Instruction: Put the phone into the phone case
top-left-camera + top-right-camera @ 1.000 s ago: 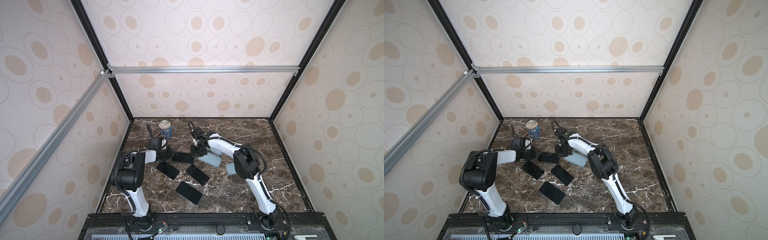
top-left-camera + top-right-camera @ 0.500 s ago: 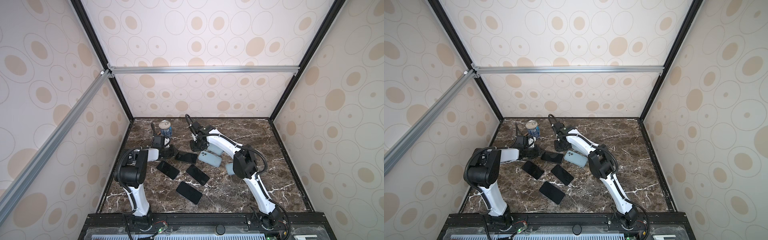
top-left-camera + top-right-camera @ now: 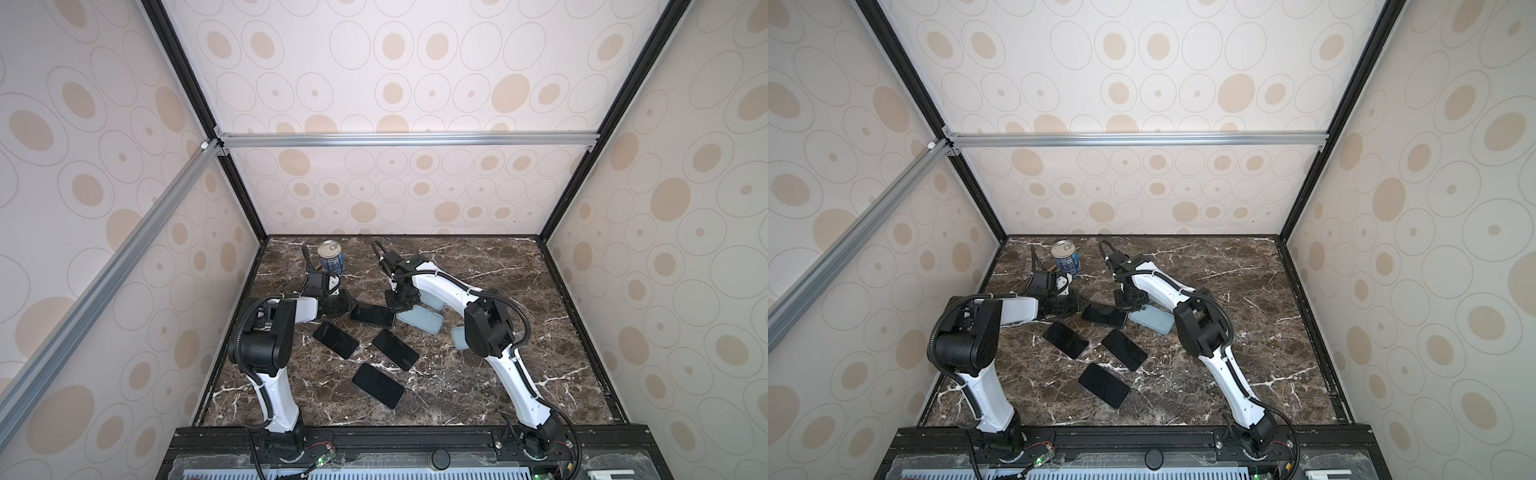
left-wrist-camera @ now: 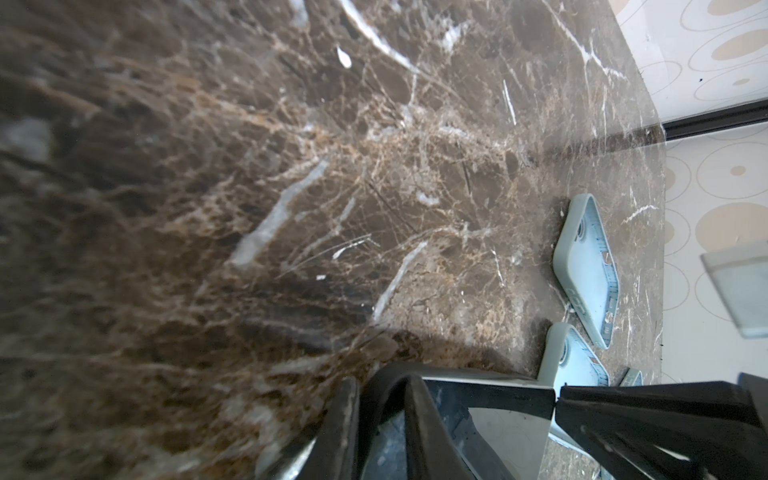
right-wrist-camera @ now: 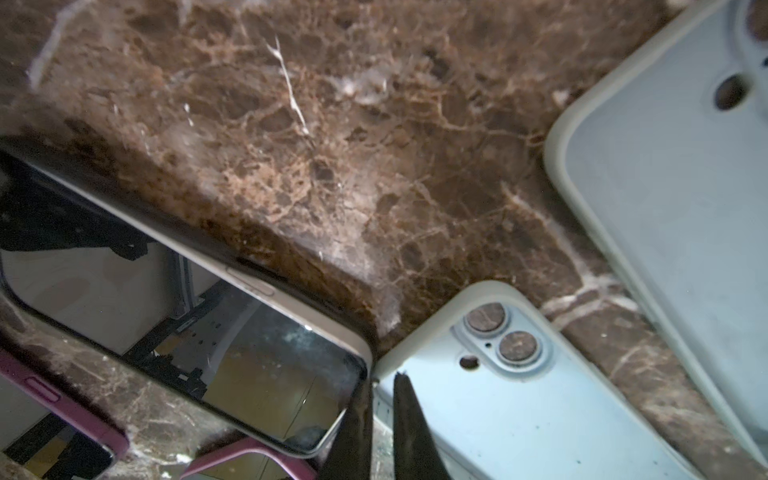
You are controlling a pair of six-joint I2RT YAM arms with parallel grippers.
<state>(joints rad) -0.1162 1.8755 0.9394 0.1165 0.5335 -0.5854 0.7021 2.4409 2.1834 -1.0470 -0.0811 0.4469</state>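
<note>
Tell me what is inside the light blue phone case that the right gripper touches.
No phone: the light blue phone case is empty, and marble tabletop shows through its camera holes. The right gripper, pinching its rim, hides a bit of that corner.

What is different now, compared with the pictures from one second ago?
The right pincer came down onto the light blue case and closed on its corner rim. The left pincer keeps hold of the phone. The phone shifted slightly right, toward the case. Case, the three other phones and the can stayed put.
</note>
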